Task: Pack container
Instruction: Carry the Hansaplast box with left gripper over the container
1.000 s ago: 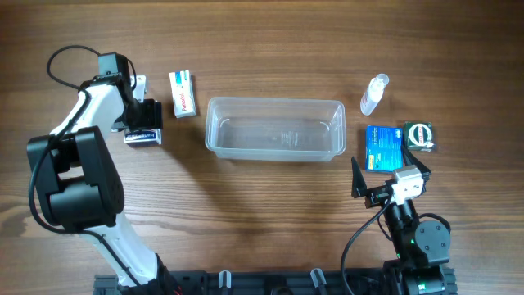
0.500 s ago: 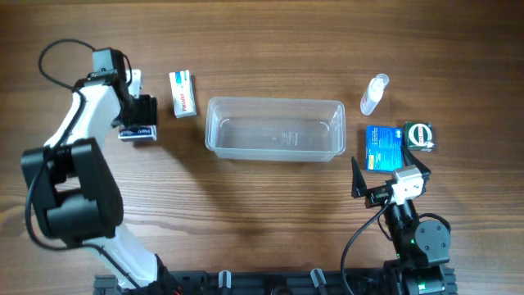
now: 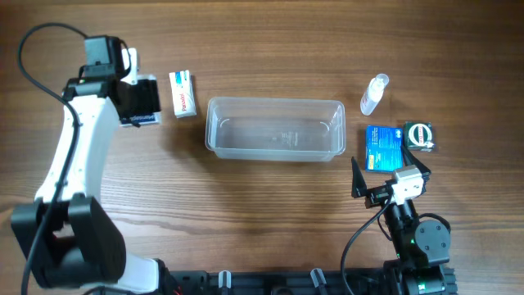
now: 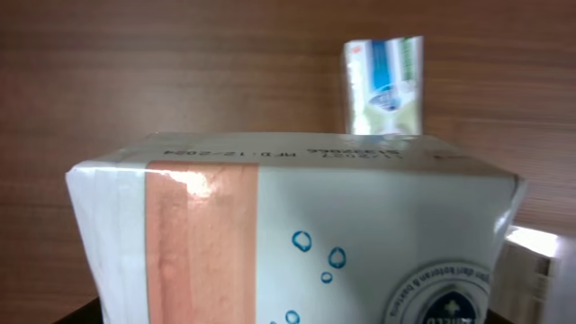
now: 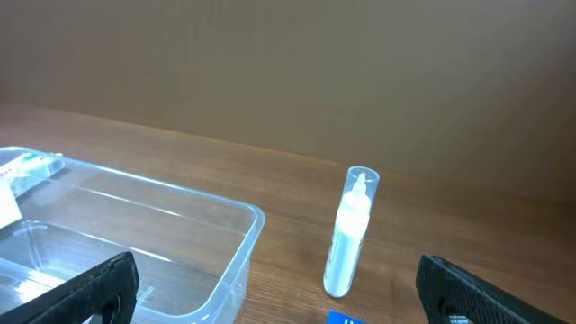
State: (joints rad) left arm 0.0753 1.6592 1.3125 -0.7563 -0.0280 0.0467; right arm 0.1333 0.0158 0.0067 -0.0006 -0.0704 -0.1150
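Container point(image 3: 274, 129): clear tub, flat on table, well to right of L pincer point(image 3: 139, 105) and ahead-left of R pincer point(image 3: 390, 174). L pincer clenched on white carton point(image 4: 297, 234) w/ peach stripe; small green-white box point(image 3: 183, 93) just to its right. R pincer released, fingers wide apart; bottle point(image 5: 351, 236) upright ahead of it.

Brown wood grain is shown across the table point(image 3: 270, 213). At centre, a clear, colourless container point(image 3: 272, 156) is seen. Filling the left wrist view, a white carton point(image 4: 297, 234) is marked with a salmon-orange band, blue droplets and a dark-blue round seal. At upper left overhead, a white small box point(image 3: 182, 93) is printed in green, blue and red. At right, a blue box point(image 3: 382, 147), a green-and-black box point(image 3: 420, 135) with a white ring, and a clear, white-filled bottle point(image 3: 374, 95) are shown.
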